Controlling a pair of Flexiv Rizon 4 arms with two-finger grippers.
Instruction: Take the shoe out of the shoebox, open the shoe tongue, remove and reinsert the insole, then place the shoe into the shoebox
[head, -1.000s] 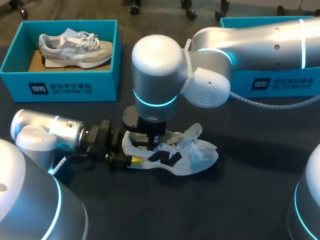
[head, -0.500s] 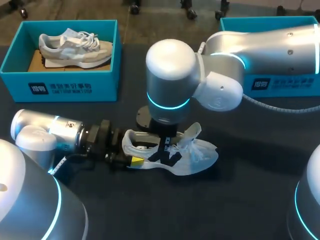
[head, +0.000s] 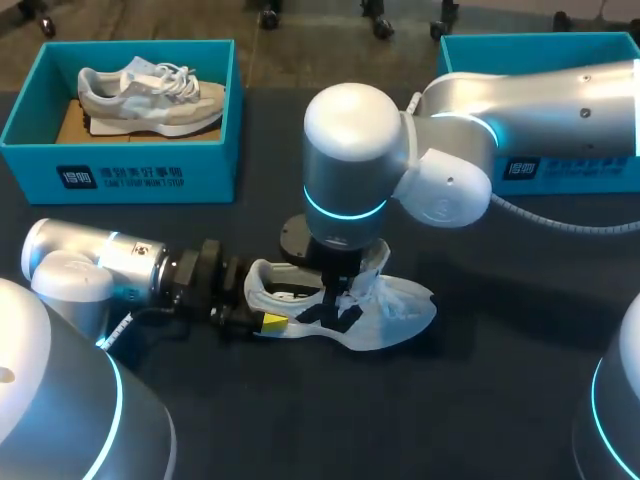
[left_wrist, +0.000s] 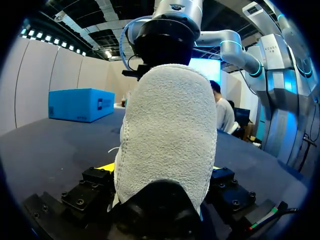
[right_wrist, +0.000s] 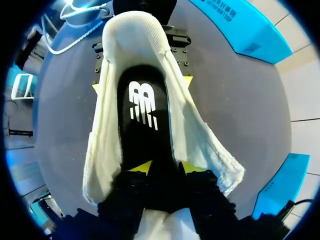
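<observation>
Shoe (head: 395, 305) is out of its box and stands upright on the table (head: 480, 400), near the middle, toe toward the right arm's side and heel toward the left arm. Left gripper (head: 260, 300) comes in low and level from the left; its fingers are closed on the heel from both sides, one yellow tip showing on the near side. In the left wrist view the white heel (left_wrist: 167, 135) fills the space between the fingers, with the yellow tips just visible at either edge of it. Right gripper (head: 335, 295) hangs straight down over the shoe opening, its wrist covering the lace area. In the right wrist view the collar is spread wide and the black insole (right_wrist: 142, 107), with a white logo, lies inside along the shoe. The right gripper (right_wrist: 166, 169) has its yellow tips pressed against the narrow end of the insole from two sides, pinching it. The left gripper's yellow tips also show there, flanking the heel beyond the insole. Left box (head: 120, 165), teal, stands at the far left of the table with a grey shoe (head: 150, 95) inside, well apart from the work. Right box (head: 570, 175), teal, stands at the far right behind the right arm; its inside is hidden.
</observation>
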